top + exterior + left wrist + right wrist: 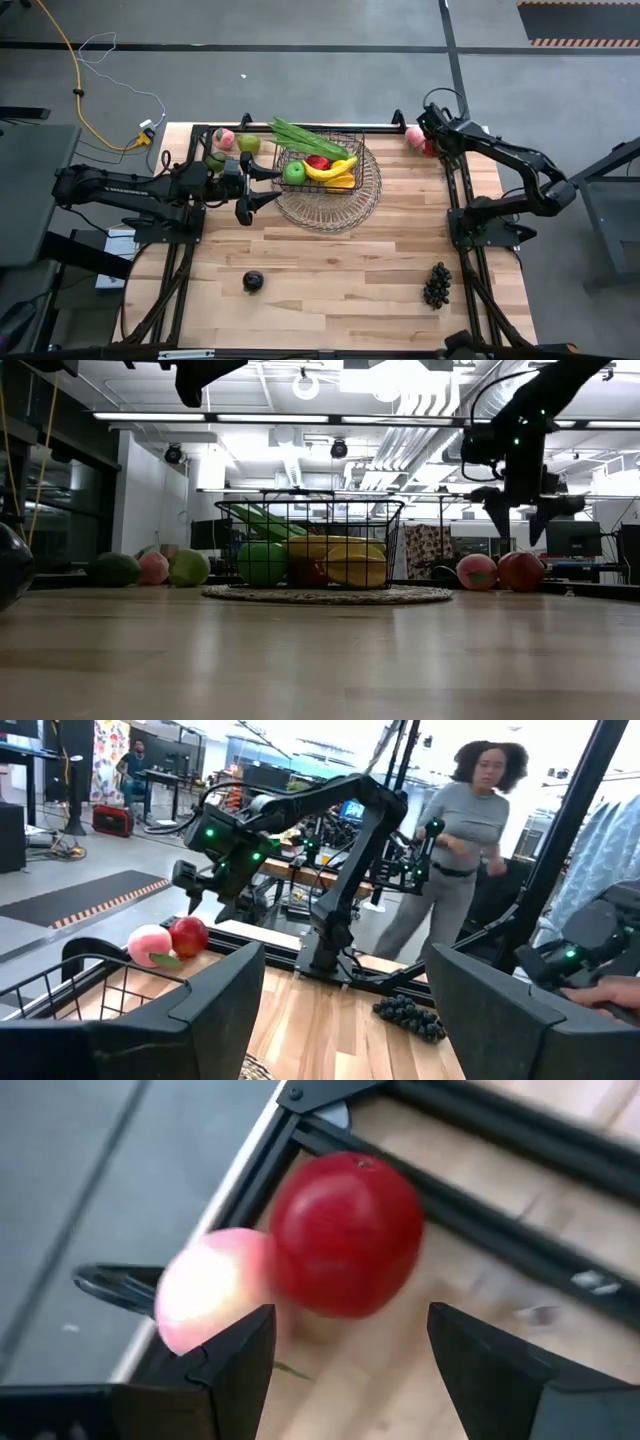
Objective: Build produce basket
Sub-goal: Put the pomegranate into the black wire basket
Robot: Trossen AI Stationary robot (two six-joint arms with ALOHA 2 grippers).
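The right gripper (345, 1345) hangs with its two dark fingers spread apart, empty, just above a round red apple (345, 1235) that touches a pale pink peach (215, 1290) at the table's far right corner. The left gripper (268, 187) is also parted and holds nothing, poised just left of the dark thin-wire rectangular basket (318, 165). That basket sits on a paler round wire tray (340, 212) and holds a yellow banana (330, 170), a green apple (294, 173), a long green leafy bunch (305, 138) and what may be another red fruit.
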